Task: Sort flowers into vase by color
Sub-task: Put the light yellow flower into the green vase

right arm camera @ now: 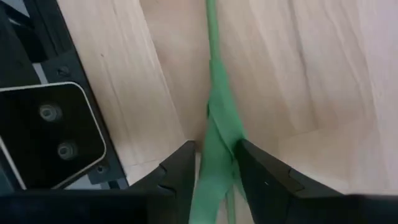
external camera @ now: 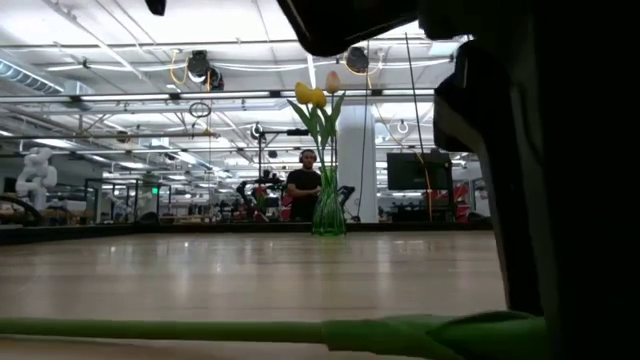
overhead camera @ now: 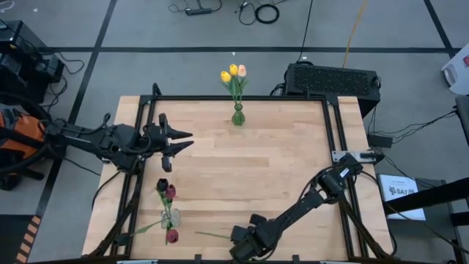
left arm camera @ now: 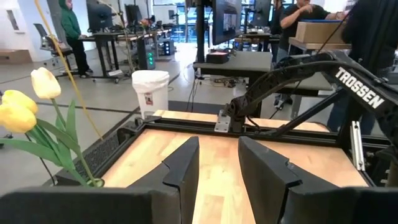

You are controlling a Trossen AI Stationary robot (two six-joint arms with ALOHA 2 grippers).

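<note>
1. Right gripper (right arm camera: 211, 177) low at the near edge of the table (overhead camera: 278, 169), fingers on both sides of a lying flower stem (right arm camera: 214, 81), narrow gap, the leafy part of the stem between them. Not possible to tell if the pads press already or only stand around it.
2. Stem flat on the wood, running from the gripper toward the near-left vase (overhead camera: 170, 218). Head of this flower not in view.
3. Near-left vase already with dark heads (overhead camera: 165, 188); far vase (overhead camera: 238, 116) at the far edge with yellow and peach tulips (overhead camera: 233, 73). So likely destination: the near-left vase.
4. For a good grasp: close slowly, keep the stem centred between the fingers, avoid catching only the soft leaf, because a leaf can slip or tear.
5. Lift straight up first, only then swing left; a long thin stem will bend and trail behind.
6. Approach the vase with stem end down, careful not to knock the light vase over.
7. Left gripper (overhead camera: 183, 141) waiting above the left part of the table, fingers moderately apart, holding nothing, well apart from both vases.
</note>
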